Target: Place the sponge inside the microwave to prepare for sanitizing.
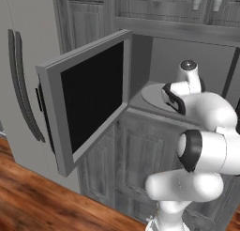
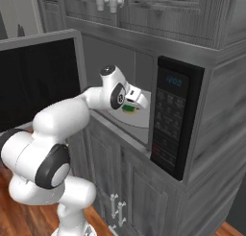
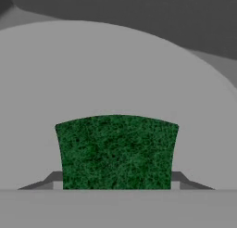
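- Right now the gripper reaches into the open cavity of the microwave, with the sponge clamped between its jaws; the hand view shows the green face sitting squarely between the two dark fingertips, which press on its left and right sides.
- Seen from the right base view, the sponge shows as a small green-over-yellow patch just under the white hand, above the turntable.
- The relation that matters is vertical: the sponge lies straight ahead of the jaws along the line of the hand, and beyond it the hand view shows the pale round turntable, so the disc lies directly in the line of release.
- Whether the sponge already touches the disc or hangs just above it cannot be told from these views.
- The sponge's narrower side runs across the jaws, from one fingertip to the other, so parting them should free it flat, green face up.
- From the left base view the door stands swung wide to the left, well clear of the arm, and the hand sits over the turntable's near part.
- As a judgement, the carrying looks nearly complete: what remains is a small lowering if any gap is left, then letting go and drawing the arm back out past the keypad panel.
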You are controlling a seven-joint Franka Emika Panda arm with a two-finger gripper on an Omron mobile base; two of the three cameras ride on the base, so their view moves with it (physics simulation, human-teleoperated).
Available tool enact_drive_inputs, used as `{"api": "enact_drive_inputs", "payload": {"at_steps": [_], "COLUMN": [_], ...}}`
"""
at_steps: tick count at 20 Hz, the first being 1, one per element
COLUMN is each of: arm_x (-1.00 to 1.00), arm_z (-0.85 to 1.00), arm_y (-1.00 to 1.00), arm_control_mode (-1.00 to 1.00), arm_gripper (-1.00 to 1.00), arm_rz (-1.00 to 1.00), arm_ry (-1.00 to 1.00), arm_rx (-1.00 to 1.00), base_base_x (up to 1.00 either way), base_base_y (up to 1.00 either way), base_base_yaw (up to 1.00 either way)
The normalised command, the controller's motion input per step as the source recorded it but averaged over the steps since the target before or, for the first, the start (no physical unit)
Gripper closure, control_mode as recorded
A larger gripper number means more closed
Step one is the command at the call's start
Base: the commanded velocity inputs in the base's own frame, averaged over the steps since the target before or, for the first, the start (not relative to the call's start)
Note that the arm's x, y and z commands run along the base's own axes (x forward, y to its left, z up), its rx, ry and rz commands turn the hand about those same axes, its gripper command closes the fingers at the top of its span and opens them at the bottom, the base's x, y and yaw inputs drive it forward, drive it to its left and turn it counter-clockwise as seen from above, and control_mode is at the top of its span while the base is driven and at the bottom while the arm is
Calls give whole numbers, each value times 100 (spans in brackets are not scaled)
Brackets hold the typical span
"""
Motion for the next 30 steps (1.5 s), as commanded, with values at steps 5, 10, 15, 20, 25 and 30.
{"api": "enact_drive_inputs", "payload": {"at_steps": [5,10,15,20,25,30], "arm_x": [21,5,6,1,0,-3], "arm_z": [-18,-29,-15,0,0,11], "arm_y": [-6,-8,-5,-8,0,7], "arm_control_mode": [-100,-100,-100,-100,-100,-100], "arm_gripper": [100,100,-100,-100,-100,-100], "arm_rz": [0,0,0,0,0,0], "arm_ry": [0,0,0,0,-2,-17], "arm_rx": [0,3,1,0,0,-2], "base_base_x": [0,0,0,0,0,0], "base_base_y": [0,0,0,0,0,0], "base_base_yaw": [0,0,0,0,0,0]}}
